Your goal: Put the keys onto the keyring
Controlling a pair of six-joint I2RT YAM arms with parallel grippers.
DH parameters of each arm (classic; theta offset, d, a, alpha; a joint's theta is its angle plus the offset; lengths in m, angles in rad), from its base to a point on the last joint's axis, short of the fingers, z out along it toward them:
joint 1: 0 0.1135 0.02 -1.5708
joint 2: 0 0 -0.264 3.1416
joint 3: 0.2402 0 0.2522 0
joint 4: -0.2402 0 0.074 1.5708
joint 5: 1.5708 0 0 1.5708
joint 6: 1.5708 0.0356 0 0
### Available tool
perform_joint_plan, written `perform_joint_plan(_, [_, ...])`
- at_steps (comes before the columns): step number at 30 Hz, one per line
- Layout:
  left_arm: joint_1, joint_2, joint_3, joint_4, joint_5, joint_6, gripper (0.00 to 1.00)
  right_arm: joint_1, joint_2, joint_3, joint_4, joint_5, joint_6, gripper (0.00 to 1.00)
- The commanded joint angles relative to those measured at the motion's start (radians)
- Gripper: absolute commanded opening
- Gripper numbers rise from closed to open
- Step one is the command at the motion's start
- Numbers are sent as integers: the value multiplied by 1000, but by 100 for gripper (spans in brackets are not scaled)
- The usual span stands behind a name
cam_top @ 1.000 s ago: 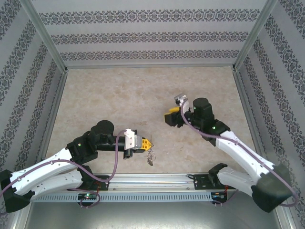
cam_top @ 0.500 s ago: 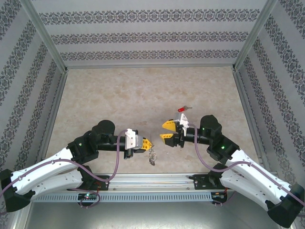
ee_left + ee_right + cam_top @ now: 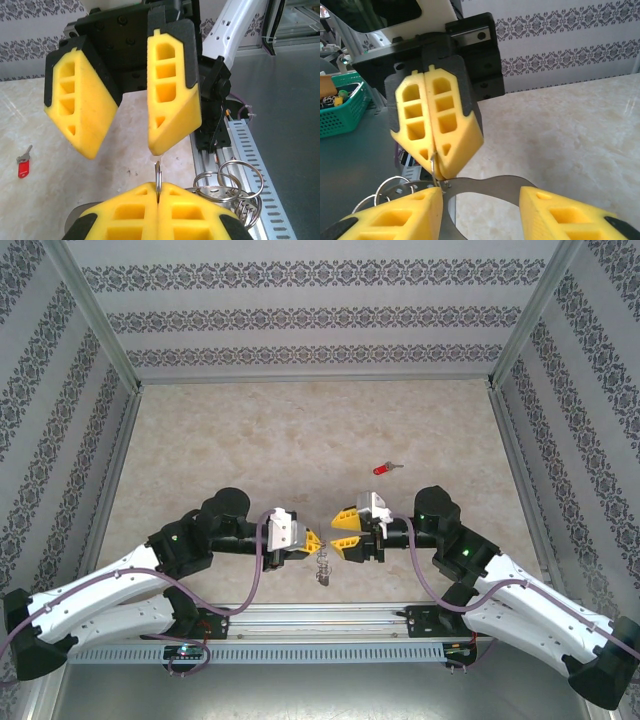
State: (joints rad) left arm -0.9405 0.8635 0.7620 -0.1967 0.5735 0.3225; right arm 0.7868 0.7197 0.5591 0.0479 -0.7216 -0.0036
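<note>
Right now your left gripper (image 3: 158, 194) has its yellow pads pressed together on the thin edge of the keyring (image 3: 158, 172), which stands edge-up out of the pinch. The bunch of small silvery rings (image 3: 227, 187) dangles off it just beside the pads, near the perforated rail (image 3: 244, 145) at the table's near edge. The right gripper (image 3: 481, 197) faces it nose to nose, fingers apart, with the grey arc of the loop running across the gap between them. I can't tell if either pad touches the metal. The red-headed key (image 3: 385, 469) lies flat on the marble-look table (image 3: 250, 440), well apart from both grippers, in nobody's grip.

Risks, as I judge them:
- **Weak pinch:** only a sliver of rim sits inside the left pads. If you close the right fingers off-centre or bump the loop, it can twist or pop out and drop by the rail.
- **Collision:** the two sets of fingertips are very close, so if you drive forward the pads collide.
- **Snagging:** the dangling rings can catch a right finger and drag the loop when you pull away.
- **Key not picked up:** this is the biggest one. If the right gripper commits to the ring, nothing is free to fetch the key.
</note>
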Motion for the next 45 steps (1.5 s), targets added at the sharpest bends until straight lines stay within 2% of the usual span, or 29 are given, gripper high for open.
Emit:
perform_joint_plan(1, [9,5,44,-7,-1,26,0,14,-11,7,1,-28,-22,43])
perform_joint_plan(10, [9,21,53,-11,-15,33,0,35,16,15,-5,-48,-26,42])
perform_joint_plan(15, [10,39,63,-17,-21,42,0,44,29,21,-11,-47,-35,37])
perform_joint_plan(21, [8,67,76,-16,-16,47,0,52,52,31,-29,-43,-44,19])
perform_joint_plan(25, [9,81,78,-7,-21,47,0,55,49,28,-35,-35,-48,0])
perform_joint_plan(28, [9,91,76,6,-60,44,0,56,37,25,-37,-7,-43,0])
perform_joint_plan(30, [9,88,66,31,-105,37,14,55,32,28,-41,39,-31,0])
perform_joint_plan(32, [8,82,56,49,-179,33,38,47,38,28,-11,104,12,0])
perform_joint_plan(33, [8,77,50,60,-210,33,46,42,46,31,6,140,42,0])
perform_joint_plan(34, [8,70,43,76,-255,33,53,42,59,37,24,182,74,0])
perform_joint_plan(36, [8,59,27,99,-338,36,61,41,77,39,60,276,139,0])
perform_joint_plan(37, [6,53,20,110,-377,39,69,41,84,35,85,331,179,0])
perform_joint_plan(41, [2,37,-5,158,-436,59,72,42,81,-11,207,494,315,0])
perform_joint_plan(45, [-9,31,-25,191,-468,77,72,48,56,-25,250,622,369,0])
